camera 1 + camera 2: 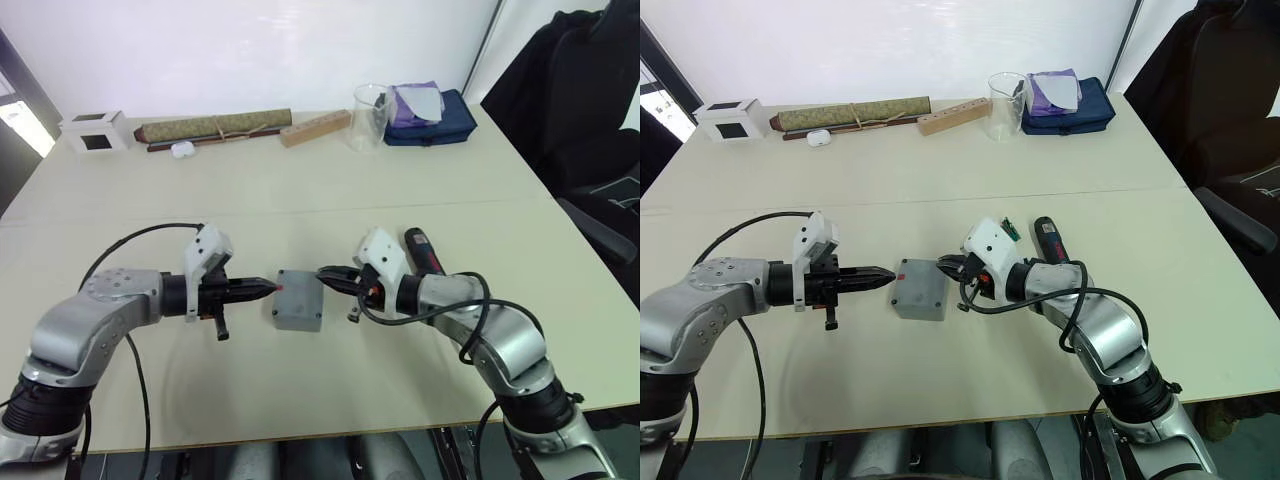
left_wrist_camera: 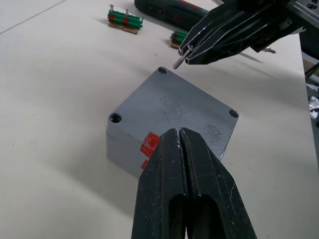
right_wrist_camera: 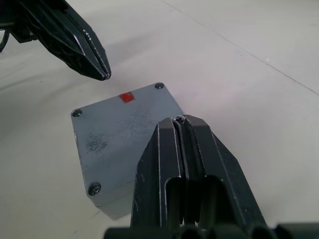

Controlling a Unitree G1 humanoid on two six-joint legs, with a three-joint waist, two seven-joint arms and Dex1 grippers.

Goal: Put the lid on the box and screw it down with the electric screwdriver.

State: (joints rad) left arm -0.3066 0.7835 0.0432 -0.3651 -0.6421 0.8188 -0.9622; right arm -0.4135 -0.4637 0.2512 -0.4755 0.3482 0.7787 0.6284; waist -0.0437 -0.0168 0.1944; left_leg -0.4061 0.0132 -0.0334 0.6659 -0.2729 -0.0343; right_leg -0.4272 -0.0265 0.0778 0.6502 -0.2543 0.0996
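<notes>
We begin at the right tool (image 1: pixel 327 273). Its two fingers are pressed together, and in the left wrist view a thin metal pin, apparently a screw (image 2: pixel 178 62), projects from their tip, so we judge this tool to be holding a screw. The tip hangs just right of the box (image 1: pixel 298 306), above its right edge.

The left tool (image 1: pixel 265 287) has its fingers closed with nothing between them. Its tip sits at the left edge of the box, beside a red mark (image 3: pixel 127 97) on the lid (image 3: pixel 119 134).

The lid already rests on the box, flush at all visible edges. The right wrist view shows no clear screw heads in three corner holes. The fourth corner lies behind the right tool's fingers, so we cannot tell whether it is filled. In the left wrist view one hole on the near side looks open, but the detail is too fine to confirm.

The electric screwdriver (image 1: pixel 424 252) lies flat on the tabletop (image 1: pixel 300 190), right of the box and just beyond the right arm. Its long axis runs near to far. The right arm is clearly the nearer one. We judge that the coming move depends on seating the held screw in a corner hole, then reaching right for the screwdriver.

Two small green-and-red terminal blocks (image 2: pixel 124 21) lie near the screwdriver.
</notes>
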